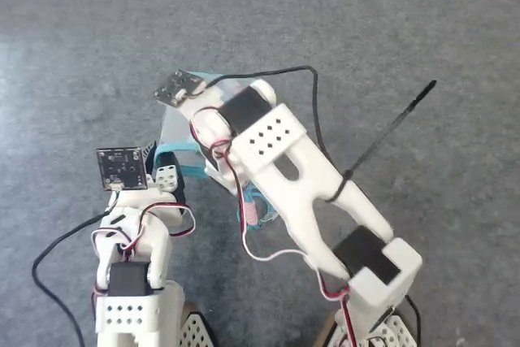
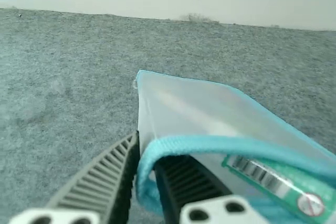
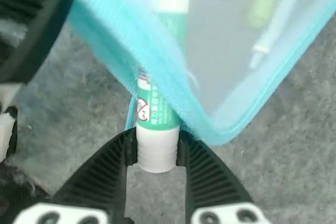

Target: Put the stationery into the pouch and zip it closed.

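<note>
Grey carpet, left gripper pinching pouch rim, right gripper clamping glue stick

We log: left arm at lower left, wrist end touching the pouch's teal edge | translucent pouch at frame centre, partly under the right arm slanting in from lower right | black tie on that arm, pointing upper right | grey table.

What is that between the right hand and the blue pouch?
A green-and-white glue stick bridges them: the right hand clamps its white end, and its other end is inside the pouch, seen in the right wrist view.
</note>
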{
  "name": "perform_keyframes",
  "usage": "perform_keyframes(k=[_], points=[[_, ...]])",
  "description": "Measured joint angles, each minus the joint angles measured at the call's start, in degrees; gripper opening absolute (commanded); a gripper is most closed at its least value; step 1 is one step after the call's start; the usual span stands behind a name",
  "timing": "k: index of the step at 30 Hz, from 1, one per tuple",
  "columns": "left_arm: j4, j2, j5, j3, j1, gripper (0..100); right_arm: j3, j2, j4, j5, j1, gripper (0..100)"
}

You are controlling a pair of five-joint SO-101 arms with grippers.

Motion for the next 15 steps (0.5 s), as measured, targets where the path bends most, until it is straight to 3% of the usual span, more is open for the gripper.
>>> perform_keyframes(k=[4, 15], points=[[0.0, 0.0, 0.0, 0.0, -0.1, 1, -4.5, 2.6, 0.0, -0.1, 0.1, 12.4], [0.0, 0.0, 0.0, 0.0, 0.1, 1, -17.8, 3.8, 0.0, -0.6, 0.0, 12.8]])
